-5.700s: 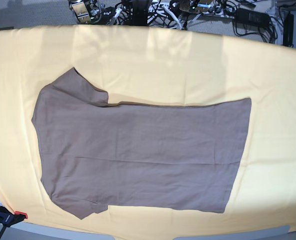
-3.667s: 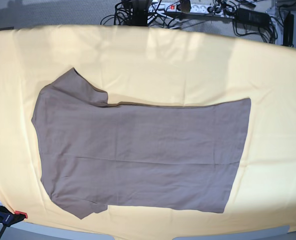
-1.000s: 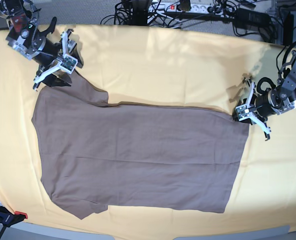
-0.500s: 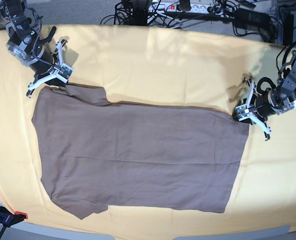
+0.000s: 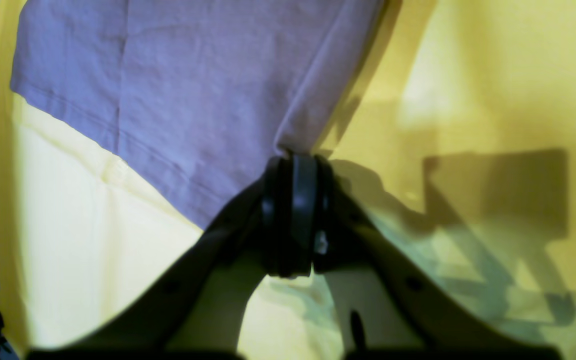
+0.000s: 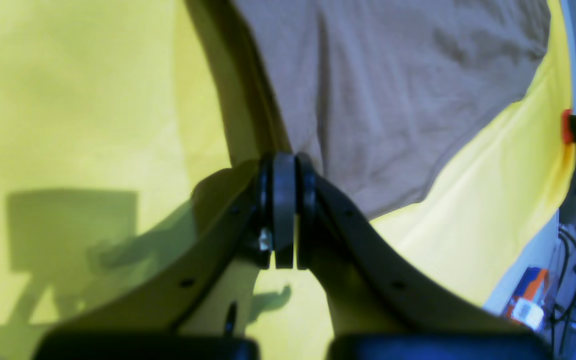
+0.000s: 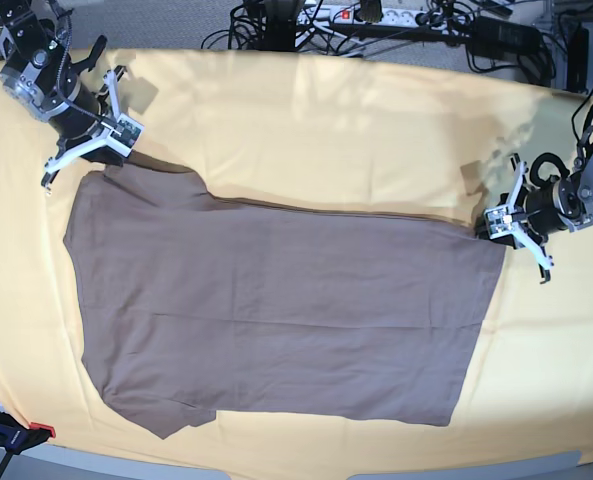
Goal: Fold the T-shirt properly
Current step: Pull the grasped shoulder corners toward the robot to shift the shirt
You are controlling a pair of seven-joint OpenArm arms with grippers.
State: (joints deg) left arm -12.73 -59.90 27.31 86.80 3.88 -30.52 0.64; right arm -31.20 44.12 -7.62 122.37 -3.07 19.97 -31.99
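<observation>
Though broad across the yellow cloth-covered bench (image 7: 306, 110), plain taupe-brown cotton T-shirt (image 7: 276, 310) looks light, limp, drapey; best taken at far corners. Right claw (image 7: 116, 140) pinching sleeve tip, left claw (image 7: 501, 222) pinching hem corner.

Work surface draped with a yellow cloth (image 7: 336, 120), seen from the base view.
The T-shirt (image 7: 276, 310) lies partly on the cloth, its far edge held up off it, neck end toward 9 o'clock, hem toward 3 o'clock, one sleeve at 10 o'clock, the other at 7 o'clock.
</observation>
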